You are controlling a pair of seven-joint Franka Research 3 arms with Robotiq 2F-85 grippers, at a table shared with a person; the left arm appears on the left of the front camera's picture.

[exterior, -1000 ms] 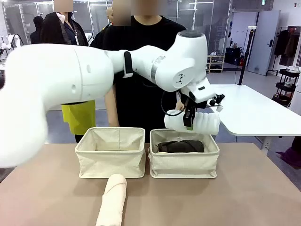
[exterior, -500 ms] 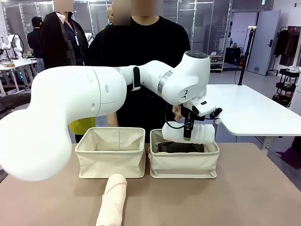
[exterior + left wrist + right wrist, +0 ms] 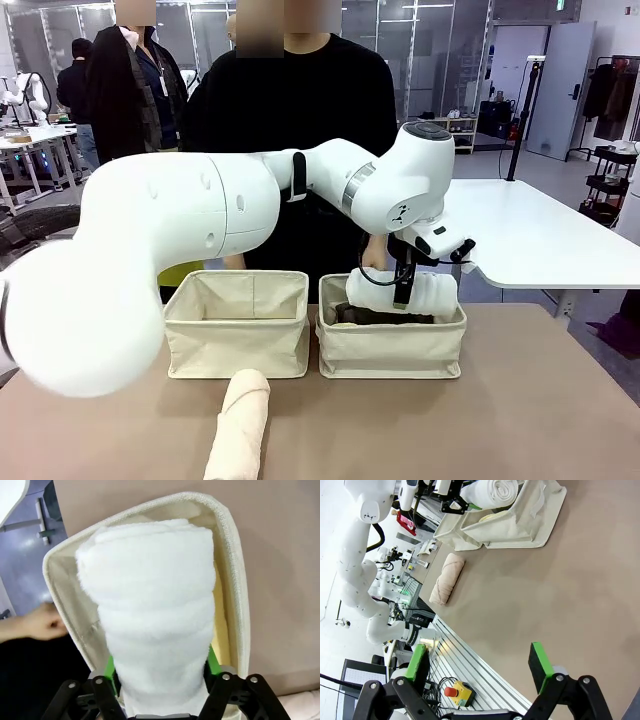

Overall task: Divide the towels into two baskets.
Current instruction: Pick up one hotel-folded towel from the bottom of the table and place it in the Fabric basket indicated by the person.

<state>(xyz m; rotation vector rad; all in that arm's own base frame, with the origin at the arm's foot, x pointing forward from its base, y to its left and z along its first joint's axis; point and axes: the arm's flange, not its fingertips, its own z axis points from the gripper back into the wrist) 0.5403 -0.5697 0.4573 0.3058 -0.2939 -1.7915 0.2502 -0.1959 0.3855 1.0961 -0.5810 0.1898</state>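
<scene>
White towel point(image 3: 405, 292): rolled, lying crosswise at the mouth of the right basket point(image 3: 390, 352), above the dark grey towel point(image 3: 385, 315) and pale yellow towel point(image 3: 221, 625). Left basket point(image 3: 236, 345): upright, alongside. Cream towel point(image 3: 238, 430): rolled, on the bench point(image 3: 500, 420) before it.

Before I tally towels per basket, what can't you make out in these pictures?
- Front view: the white towel and the right basket's wall hide most of the dark grey towel.
- Front view: the bottom edge cuts off the cream towel.
- Left wrist view: the white towel covers the basket's floor.
</scene>
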